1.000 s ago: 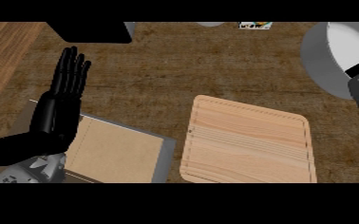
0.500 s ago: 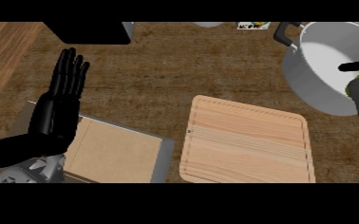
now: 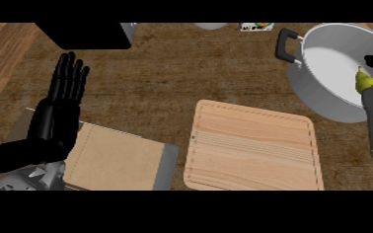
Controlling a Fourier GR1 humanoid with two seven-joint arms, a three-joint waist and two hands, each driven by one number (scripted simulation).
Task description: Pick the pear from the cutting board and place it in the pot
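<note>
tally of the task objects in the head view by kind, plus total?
Pots: 1, the pot.
Cutting boards: 1, the cutting board.
Pears: 1, the pear, a yellow-green sliver at the right edge, over the pot.
Total: 3

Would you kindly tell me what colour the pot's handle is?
Black. The handle sits on the upper left side of the grey pot, visible in the head view.
</note>
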